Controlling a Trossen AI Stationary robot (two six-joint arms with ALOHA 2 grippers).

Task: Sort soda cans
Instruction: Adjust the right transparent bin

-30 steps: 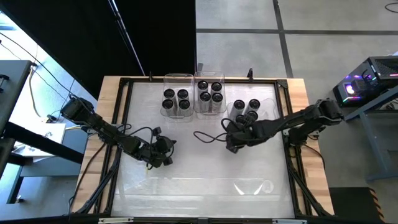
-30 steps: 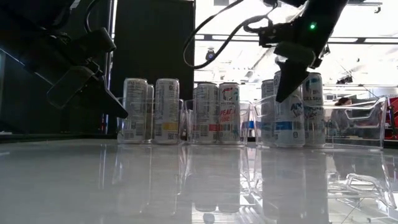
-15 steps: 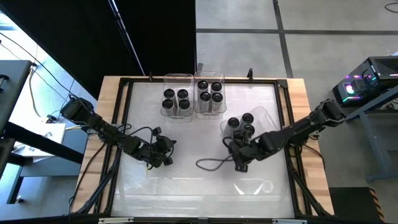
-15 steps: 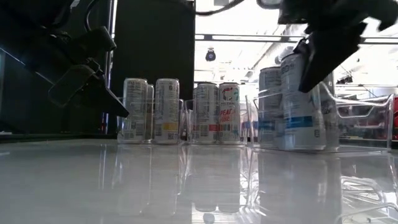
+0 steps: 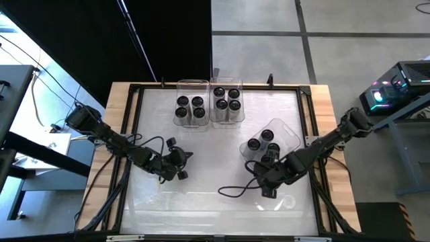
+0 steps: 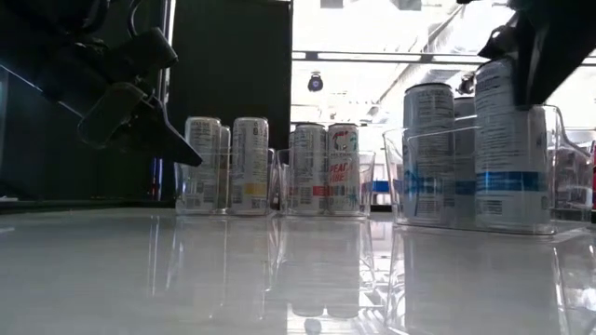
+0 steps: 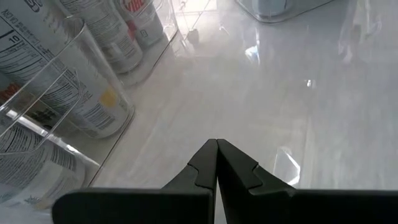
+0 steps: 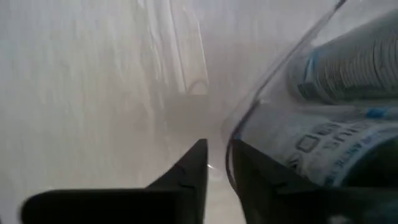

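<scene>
Right gripper (image 5: 267, 190), lower right of the high view, lets go of the rim of a clear tray (image 5: 290, 136) holding soda cans (image 5: 261, 142); left gripper (image 5: 180, 166), closed and empty, waits centre-left

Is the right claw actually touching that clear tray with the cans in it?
Touching. The right wrist view shows the clear tray's wall running down between the right gripper's two fingers.
</scene>
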